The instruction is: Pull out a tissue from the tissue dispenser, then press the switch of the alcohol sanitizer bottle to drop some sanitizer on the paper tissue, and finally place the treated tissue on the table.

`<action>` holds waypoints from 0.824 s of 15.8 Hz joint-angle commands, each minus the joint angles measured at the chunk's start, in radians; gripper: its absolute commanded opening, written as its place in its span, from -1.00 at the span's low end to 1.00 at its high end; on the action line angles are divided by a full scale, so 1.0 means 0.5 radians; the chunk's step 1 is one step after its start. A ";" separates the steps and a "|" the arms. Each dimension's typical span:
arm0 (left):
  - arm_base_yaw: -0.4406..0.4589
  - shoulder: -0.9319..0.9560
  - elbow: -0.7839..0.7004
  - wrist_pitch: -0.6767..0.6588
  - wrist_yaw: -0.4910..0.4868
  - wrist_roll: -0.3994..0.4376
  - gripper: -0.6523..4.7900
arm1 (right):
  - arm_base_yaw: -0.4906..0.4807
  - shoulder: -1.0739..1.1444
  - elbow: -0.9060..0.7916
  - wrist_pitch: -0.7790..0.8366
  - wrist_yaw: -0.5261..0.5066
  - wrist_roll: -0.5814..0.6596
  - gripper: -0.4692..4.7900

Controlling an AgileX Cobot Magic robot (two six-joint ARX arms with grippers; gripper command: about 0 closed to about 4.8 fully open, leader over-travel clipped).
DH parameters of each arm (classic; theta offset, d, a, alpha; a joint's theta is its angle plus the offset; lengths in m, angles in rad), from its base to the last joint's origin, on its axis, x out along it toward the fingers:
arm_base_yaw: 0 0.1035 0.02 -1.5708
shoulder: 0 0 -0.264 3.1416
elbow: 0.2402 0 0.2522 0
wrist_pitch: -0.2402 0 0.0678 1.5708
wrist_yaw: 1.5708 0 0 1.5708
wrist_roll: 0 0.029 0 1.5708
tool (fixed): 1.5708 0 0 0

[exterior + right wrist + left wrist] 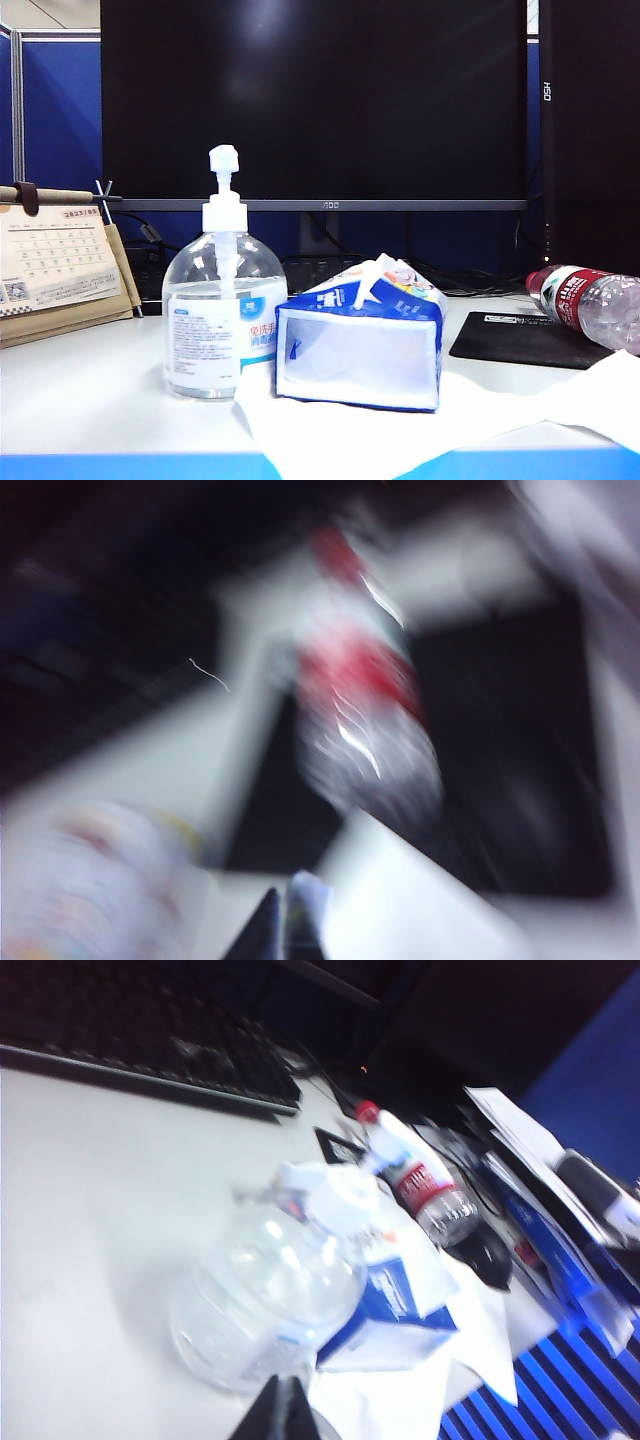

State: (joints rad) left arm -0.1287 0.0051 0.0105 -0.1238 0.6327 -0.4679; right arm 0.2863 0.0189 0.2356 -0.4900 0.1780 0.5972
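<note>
The alcohol sanitizer bottle (222, 310) stands left of centre on the table (90, 400), its white switch (223, 160) on top. Next to it lies the blue tissue dispenser (360, 350), with a white tissue (372, 280) poking from its top slot. Neither gripper shows in the exterior view. My left gripper (284, 1400) is shut and empty, hovering just short of the bottle (270, 1290) and the dispenser (395, 1305). In the blurred right wrist view my right gripper (288, 920) is shut, with nothing visibly held, beside a white paper edge (420, 900).
A large white paper sheet (420, 430) lies under the dispenser and runs to the right edge. A red-labelled water bottle (590, 300) lies on a black mat (510, 340) at the right. A desk calendar (60, 265) stands at the left, and a monitor (310, 100) behind.
</note>
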 commanded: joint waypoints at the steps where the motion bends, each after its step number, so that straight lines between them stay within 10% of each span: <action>1: 0.001 -0.002 0.009 0.072 0.013 0.023 -0.78 | 0.000 -0.031 0.286 0.296 -0.004 -0.381 -0.82; 5: 0.002 -0.002 0.217 0.259 -0.188 0.120 -0.78 | 0.002 -0.031 0.686 0.327 -0.234 -0.953 -0.82; 8: 0.003 -0.002 0.317 0.077 -1.024 0.549 -0.78 | 0.002 -0.031 0.527 0.114 -0.856 -0.948 -0.82; 13: 0.002 -0.002 0.066 0.072 -0.726 0.523 -0.78 | 0.002 -0.019 -0.121 0.951 -0.880 -0.692 -0.82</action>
State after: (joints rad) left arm -0.1284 0.0051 0.0551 -0.1005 0.2436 -0.1795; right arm 0.2867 0.0078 0.1989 -0.0746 -0.2974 0.1917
